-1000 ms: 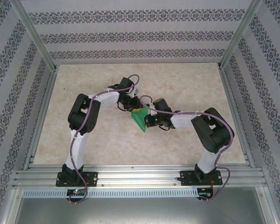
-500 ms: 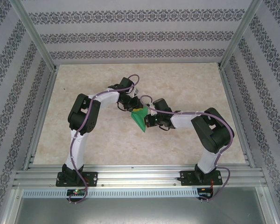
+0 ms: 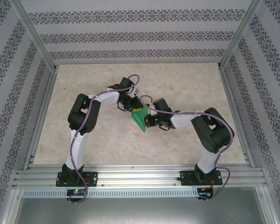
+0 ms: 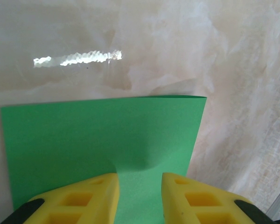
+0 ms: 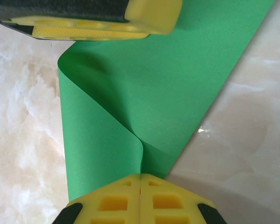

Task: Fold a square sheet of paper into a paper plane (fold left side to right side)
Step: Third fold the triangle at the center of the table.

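Observation:
The square sheet of paper [image 3: 141, 119] is bright green and lies folded over itself at the middle of the table, between the two wrists. My right gripper [image 5: 140, 176] is shut, pinching the doubled edge of the sheet [image 5: 177, 70] where the upper layer curls over the lower one. My left gripper [image 4: 140, 186] stands with its yellow fingers apart over the flat green sheet [image 4: 102, 135], nothing clamped between them. One left finger [image 5: 98, 18] shows at the top of the right wrist view, at the far end of the paper. In the top view the left gripper [image 3: 136, 108] and the right gripper [image 3: 148, 122] nearly meet.
The marbled beige table [image 3: 186, 79] is bounded by an aluminium frame and patterned walls. Both arm bases sit on the rail [image 3: 140, 177] at the near edge. Purple cables run along both arms.

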You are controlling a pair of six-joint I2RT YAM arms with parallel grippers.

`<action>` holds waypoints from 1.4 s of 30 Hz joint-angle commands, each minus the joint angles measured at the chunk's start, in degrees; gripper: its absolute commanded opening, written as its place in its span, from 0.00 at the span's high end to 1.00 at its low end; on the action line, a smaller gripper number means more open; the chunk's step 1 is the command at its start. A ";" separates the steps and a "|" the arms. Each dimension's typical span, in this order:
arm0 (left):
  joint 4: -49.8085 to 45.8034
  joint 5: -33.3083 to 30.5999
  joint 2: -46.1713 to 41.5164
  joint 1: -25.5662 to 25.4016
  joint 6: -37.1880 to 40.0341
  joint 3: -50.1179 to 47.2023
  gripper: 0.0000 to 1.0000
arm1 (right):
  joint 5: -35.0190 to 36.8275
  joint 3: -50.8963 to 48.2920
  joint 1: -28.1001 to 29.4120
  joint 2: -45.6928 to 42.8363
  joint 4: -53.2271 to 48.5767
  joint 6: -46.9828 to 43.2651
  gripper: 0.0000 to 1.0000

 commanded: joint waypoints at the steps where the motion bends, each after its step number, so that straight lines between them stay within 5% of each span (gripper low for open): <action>1: -2.00 -2.54 4.26 -1.32 0.71 -2.75 0.67 | 0.46 0.81 0.75 -2.08 0.85 0.57 1.00; 42: -1.83 -2.48 4.43 -1.37 0.79 -3.06 0.67 | 0.22 0.37 1.19 0.09 0.73 1.15 1.00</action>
